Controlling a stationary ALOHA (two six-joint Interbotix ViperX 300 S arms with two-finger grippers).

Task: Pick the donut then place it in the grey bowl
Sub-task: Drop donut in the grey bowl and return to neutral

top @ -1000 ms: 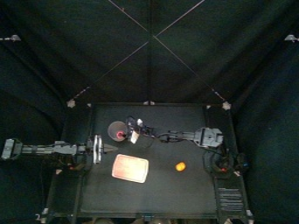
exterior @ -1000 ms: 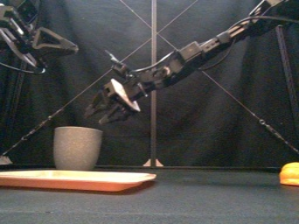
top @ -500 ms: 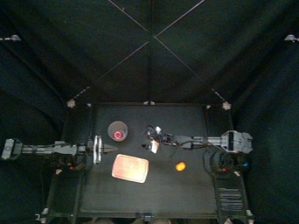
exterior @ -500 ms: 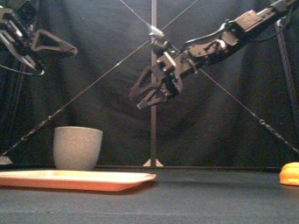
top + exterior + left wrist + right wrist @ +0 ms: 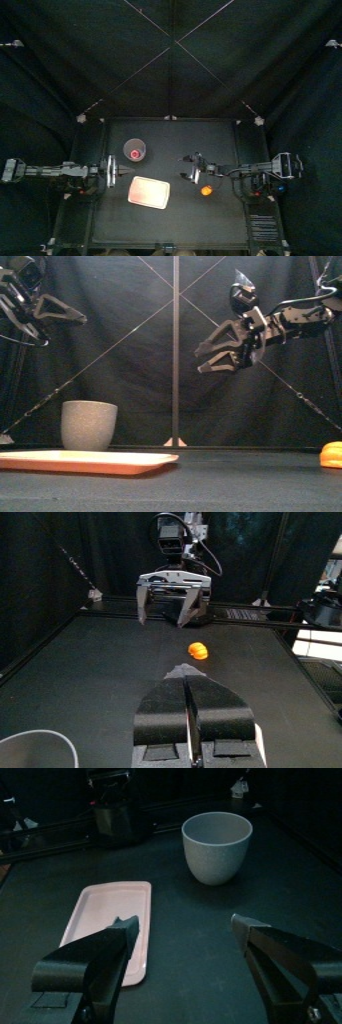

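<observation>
The donut shows only in the top view, as a red-pink spot inside the mouth of the grey cup. I take that spot for the donut, already in the task's bowl. The cup stands upright toward the back-left of the desk, just behind the flat pink tray.

The right gripper hangs high over the middle of the desk. Its jaws are spread wide with nothing between them. From it, the cup lies toward the desk's left edge and a little toward the back, and well below. In the right wrist view the cup stands straight ahead between the spread jaws, though its inside looks pale there and the donut cannot be made out.

The left gripper rests by the left edge, clenched on nothing, with the cup just beside it toward the back. It is the nearer one to the cup, but it has no call to act.

An orange toy sits toward the front-right and is no part of the job. If the spot is indeed the donut, nothing remains to be grasped. The right arm then needs only to draw clear toward the right edge.
</observation>
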